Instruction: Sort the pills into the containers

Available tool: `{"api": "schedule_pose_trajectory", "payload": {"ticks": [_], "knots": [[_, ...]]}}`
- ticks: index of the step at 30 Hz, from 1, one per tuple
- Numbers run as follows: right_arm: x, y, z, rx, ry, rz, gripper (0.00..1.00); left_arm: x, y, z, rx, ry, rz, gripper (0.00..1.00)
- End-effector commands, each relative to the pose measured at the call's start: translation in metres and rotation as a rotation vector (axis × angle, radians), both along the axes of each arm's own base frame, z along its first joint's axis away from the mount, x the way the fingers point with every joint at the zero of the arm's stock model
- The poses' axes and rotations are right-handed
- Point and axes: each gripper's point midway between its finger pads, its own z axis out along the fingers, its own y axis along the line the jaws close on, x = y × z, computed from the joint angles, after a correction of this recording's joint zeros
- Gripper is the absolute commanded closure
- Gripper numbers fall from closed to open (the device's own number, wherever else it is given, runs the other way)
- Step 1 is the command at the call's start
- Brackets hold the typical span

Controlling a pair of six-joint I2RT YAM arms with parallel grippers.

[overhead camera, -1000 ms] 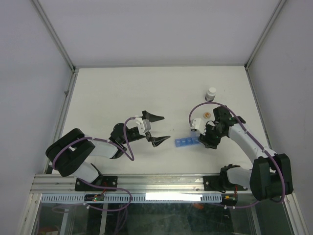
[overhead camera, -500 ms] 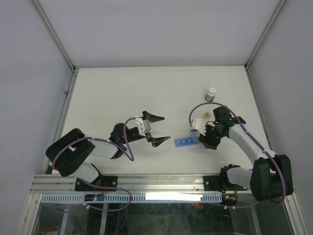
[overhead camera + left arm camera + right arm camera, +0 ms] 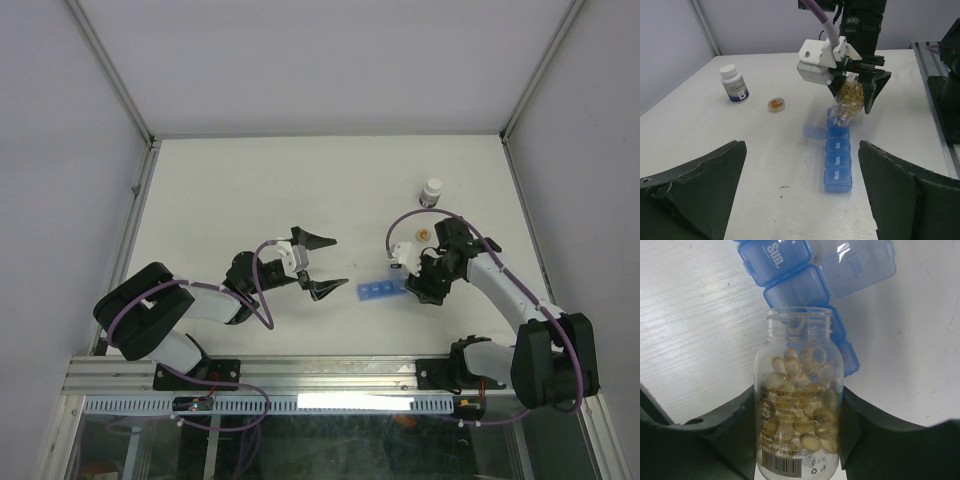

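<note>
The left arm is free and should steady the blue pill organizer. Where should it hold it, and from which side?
Probably best: grip the pill organizer at its "Mon." end, nearest the left gripper, from above, closing across the narrow width. It lies flat with straight, parallel long sides, and its far end is crowded by the open lid and the tilted pill bottle.
</note>
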Motion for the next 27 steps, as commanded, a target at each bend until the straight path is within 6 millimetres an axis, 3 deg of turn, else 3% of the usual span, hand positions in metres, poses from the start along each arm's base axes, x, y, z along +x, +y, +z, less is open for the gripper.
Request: {"api": "schedule_pose_trajectory", "payload": {"ticks": [1,2,5,8,12,15,18,21,23,24,26,27], "knots": [[0.011,0.002,0.006,0.001,-0.026,-0.013,1.00,-0.002,0.001,0.015,-0.035,-0.072,-0.020,0.01],[0.004,0.008,0.007,0.036,-0.001,0.014,1.00,-0.002,0.001,0.015,-0.036,-0.072,-0.019,0.01],[0.015,-0.004,0.004,-0.029,-0.056,-0.028,1.00,-0.002,0.001,0.015,-0.035,-0.072,-0.020,0.01],[0.009,-0.002,0.001,-0.018,-0.012,-0.017,1.00,-0.003,0.001,0.014,-0.034,-0.071,-0.021,0.01],[0.011,0.005,0.011,0.027,-0.053,-0.004,1.00,-0.003,0.001,0.014,-0.034,-0.073,-0.020,0.01],[-0.003,0.012,0.010,0.060,0.004,0.059,1.00,-0.003,0.000,0.014,-0.034,-0.074,-0.023,0.01],[0.014,0.002,0.009,0.003,-0.057,-0.020,1.00,-0.003,0.001,0.014,-0.034,-0.074,-0.024,0.01],[0.002,0.014,0.014,0.068,-0.014,0.034,1.00,-0.003,0.001,0.014,-0.034,-0.073,-0.024,0.01],[0.023,-0.002,0.011,-0.015,-0.103,-0.053,1.00,-0.003,0.001,0.014,-0.034,-0.074,-0.023,0.01],[0.023,-0.001,0.012,-0.007,-0.103,-0.051,1.00,-0.003,0.001,0.014,-0.035,-0.074,-0.023,0.01],[0.002,0.014,0.014,0.074,-0.018,0.033,1.00,-0.003,0.001,0.015,-0.035,-0.074,-0.024,0.01],[0.007,0.009,0.011,0.047,-0.036,0.003,1.00,-0.003,0.001,0.014,-0.035,-0.074,-0.023,0.01]]}}
